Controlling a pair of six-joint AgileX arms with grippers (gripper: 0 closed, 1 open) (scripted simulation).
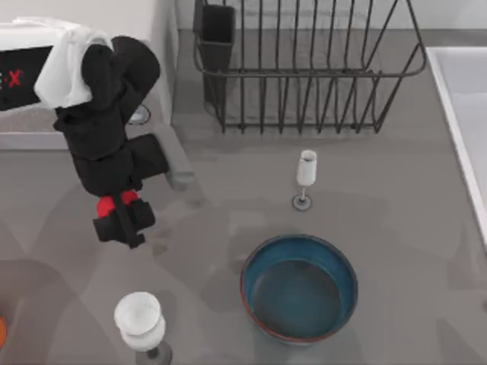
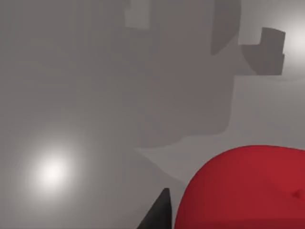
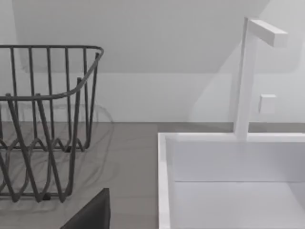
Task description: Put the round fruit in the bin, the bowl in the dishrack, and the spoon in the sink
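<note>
You saw the round fruit (image 1: 116,202) mostly hidden under the left gripper (image 1: 122,220); whether the fingers pinched it could not be told. The sink (image 1: 456,99) ran off the top view's right edge. A small orange object (image 1: 1,331) was cut by the left edge.

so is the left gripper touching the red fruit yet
Touching. In the top view the left gripper closes around the round fruit; the left wrist view shows the fruit against a dark fingertip.
</note>
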